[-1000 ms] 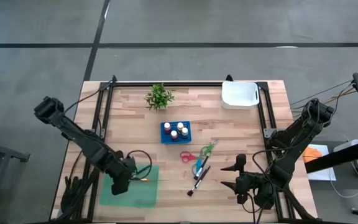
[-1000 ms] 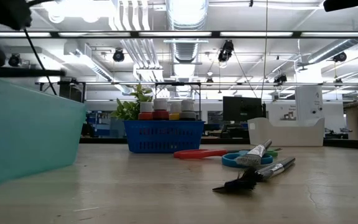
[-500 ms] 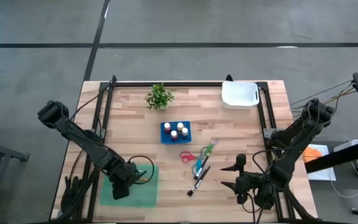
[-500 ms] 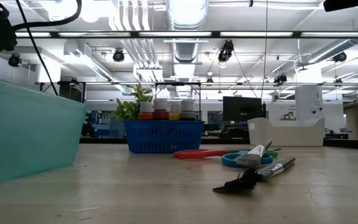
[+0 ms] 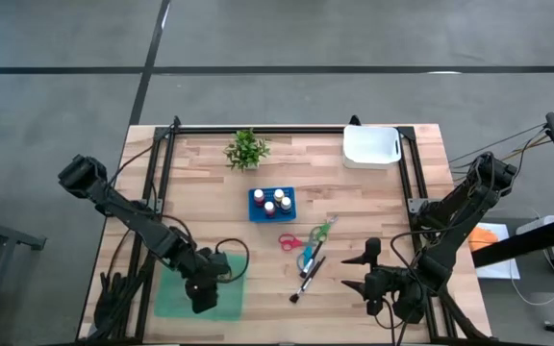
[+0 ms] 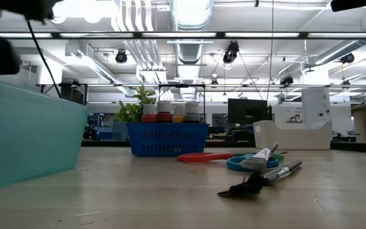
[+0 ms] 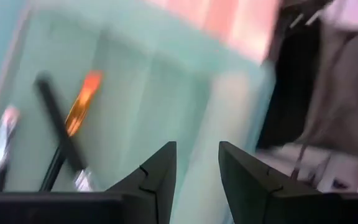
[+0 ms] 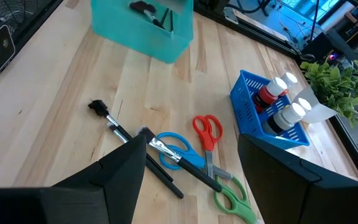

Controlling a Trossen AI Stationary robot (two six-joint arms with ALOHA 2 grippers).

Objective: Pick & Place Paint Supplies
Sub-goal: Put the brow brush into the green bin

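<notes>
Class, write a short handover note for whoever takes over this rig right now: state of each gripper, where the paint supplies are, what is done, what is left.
Left gripper: over the teal bin, fingers apart, holding nothing.
Right gripper: open, waiting at the table's near right.
Done: an orange-tipped brush lies in the bin.
Left: red scissors, blue scissors, green scissors and three brushes at table centre; paint bottles stand in the blue basket.
</notes>
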